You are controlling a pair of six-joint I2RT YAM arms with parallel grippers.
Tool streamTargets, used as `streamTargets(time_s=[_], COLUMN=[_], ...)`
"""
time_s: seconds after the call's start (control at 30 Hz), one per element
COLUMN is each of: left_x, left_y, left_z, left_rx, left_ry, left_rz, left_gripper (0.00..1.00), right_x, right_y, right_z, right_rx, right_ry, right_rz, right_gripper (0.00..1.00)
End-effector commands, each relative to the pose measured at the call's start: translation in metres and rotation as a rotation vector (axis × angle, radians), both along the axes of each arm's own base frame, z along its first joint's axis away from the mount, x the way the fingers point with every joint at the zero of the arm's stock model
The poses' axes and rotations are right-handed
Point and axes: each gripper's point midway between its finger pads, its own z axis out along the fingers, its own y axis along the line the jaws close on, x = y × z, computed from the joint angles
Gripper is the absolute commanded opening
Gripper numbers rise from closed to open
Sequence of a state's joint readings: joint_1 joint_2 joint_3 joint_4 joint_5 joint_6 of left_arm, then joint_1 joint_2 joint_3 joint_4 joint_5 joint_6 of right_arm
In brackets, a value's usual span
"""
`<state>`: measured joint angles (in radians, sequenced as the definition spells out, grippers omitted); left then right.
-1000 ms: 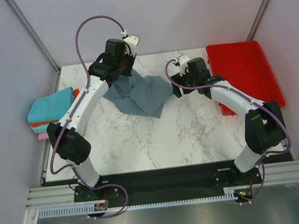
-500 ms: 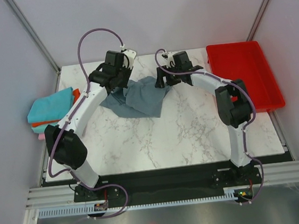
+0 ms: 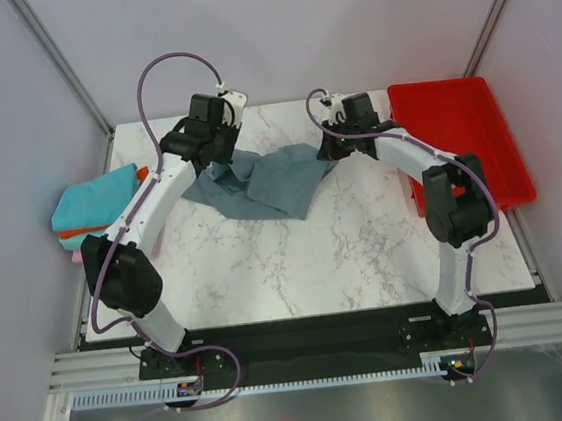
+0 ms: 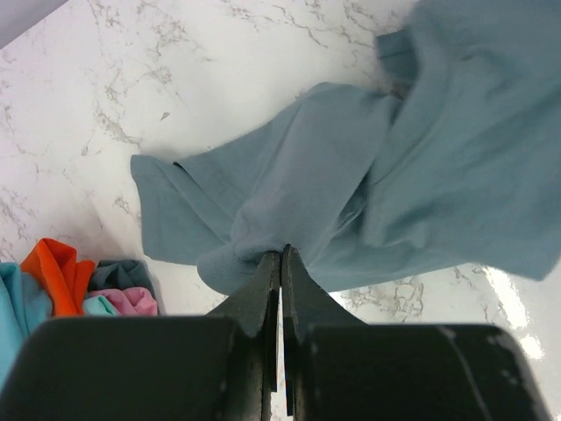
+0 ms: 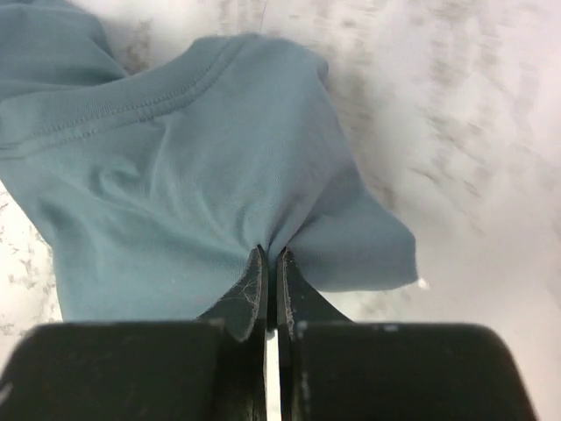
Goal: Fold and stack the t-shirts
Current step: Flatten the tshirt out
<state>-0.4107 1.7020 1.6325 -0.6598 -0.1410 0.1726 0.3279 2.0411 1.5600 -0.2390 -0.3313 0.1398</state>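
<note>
shirt (image 3: 263, 179): grey, crumpled, far middle, now stretched wider between both arms.
stack (image 3: 94, 205): folded, left edge, untouched.
right gripper (image 5: 267, 254): just pinched shut on shirt's right edge.
left gripper (image 4: 280, 254): still clamped on its left corner.
meaning: likely ready to spread it flat.

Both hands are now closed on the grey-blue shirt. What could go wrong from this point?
1. The left hand and right hand each pinch only a small bunch of the grey-blue shirt; pulling apart may let the cloth slip out.
2. The shirt lies crumpled and folded over itself between them, so it may spread twisted.
3. The folded stack sits at the left edge of the table; a wide move of the left hand could push it off.
</note>
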Motion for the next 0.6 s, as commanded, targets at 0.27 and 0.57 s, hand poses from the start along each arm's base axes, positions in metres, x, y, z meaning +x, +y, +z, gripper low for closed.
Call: streamTargets(time_s=[0.27, 0.57], left_x=[0.005, 0.005], left_y=[0.029, 0.024], left_z=[0.03, 0.026], left_rx=[-0.046, -0.061], left_ry=[-0.071, -0.057], left_rz=[0.075, 0.062], left_gripper=[0.02, 0.02], right_x=[-0.025, -0.003], right_y=[-0.183, -0.049], right_z=[0.054, 0.107], right_rx=[-0.175, -0.178], right_ry=[-0.059, -0.253], right_rz=[-0.32, 0.012], right_gripper=[0.37, 0.73])
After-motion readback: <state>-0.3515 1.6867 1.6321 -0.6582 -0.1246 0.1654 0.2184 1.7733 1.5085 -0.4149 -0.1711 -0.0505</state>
